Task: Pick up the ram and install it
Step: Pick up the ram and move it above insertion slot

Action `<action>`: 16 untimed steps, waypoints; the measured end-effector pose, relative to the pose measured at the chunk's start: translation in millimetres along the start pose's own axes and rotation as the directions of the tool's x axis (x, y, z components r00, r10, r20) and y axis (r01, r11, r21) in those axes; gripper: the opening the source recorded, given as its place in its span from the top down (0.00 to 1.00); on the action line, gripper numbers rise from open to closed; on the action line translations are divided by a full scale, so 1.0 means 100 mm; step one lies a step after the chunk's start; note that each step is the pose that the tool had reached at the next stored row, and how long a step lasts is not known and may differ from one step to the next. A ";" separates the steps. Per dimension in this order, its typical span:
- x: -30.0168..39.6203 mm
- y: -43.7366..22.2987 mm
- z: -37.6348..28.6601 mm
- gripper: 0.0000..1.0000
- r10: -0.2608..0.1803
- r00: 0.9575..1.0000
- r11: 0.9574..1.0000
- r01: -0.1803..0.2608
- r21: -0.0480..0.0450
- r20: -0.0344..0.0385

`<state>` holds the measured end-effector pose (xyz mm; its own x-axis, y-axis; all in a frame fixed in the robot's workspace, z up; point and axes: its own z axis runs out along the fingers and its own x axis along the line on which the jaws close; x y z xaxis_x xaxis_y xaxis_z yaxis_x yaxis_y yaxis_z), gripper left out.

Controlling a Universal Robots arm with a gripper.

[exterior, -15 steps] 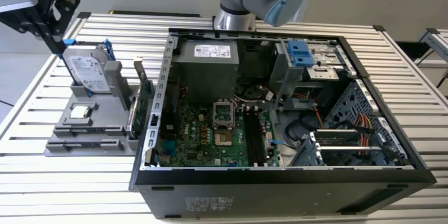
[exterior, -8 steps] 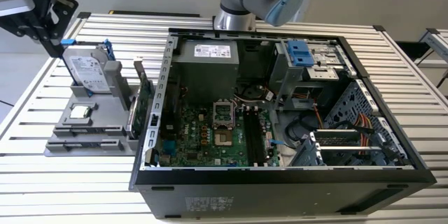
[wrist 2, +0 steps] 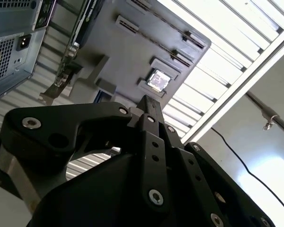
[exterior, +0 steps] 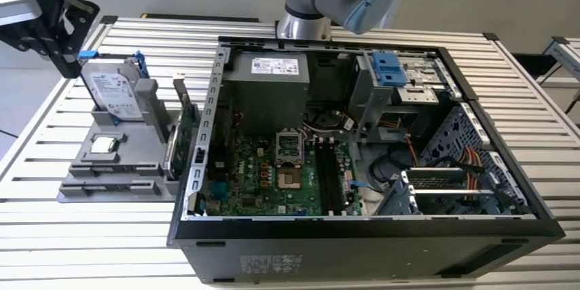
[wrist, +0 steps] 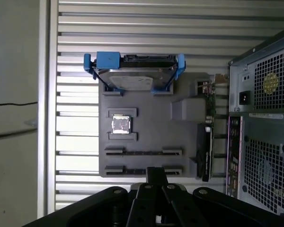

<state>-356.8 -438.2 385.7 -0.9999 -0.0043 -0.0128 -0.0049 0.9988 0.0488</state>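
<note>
My black gripper hangs above the far end of the grey parts holder, at the exterior view's left, beside the silver hard drive. In both wrist views its fingertips are pressed together, and I see nothing between them. Below them lie the holder's two long narrow slots, which each hold a thin ram stick. The ram is in view. The open computer case lies to the exterior view's right, with the motherboard's long black memory slots exposed.
A small square chip sits in the holder's middle. A green expansion card stands on edge between holder and case. The power supply, drive cage and orange cables crowd the case. The slatted metal table surrounds everything.
</note>
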 end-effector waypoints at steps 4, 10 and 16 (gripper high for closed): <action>0.000 -0.032 0.002 1.00 0.001 1.000 1.000 -0.001 0.000 0.000; 0.000 -0.083 0.006 1.00 0.002 1.000 1.000 -0.002 0.000 -0.001; 0.001 -0.140 0.010 1.00 0.004 1.000 1.000 -0.004 0.000 -0.001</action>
<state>-356.8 -452.1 383.9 -0.9999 -0.0002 -0.0121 -0.0008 0.9988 0.0488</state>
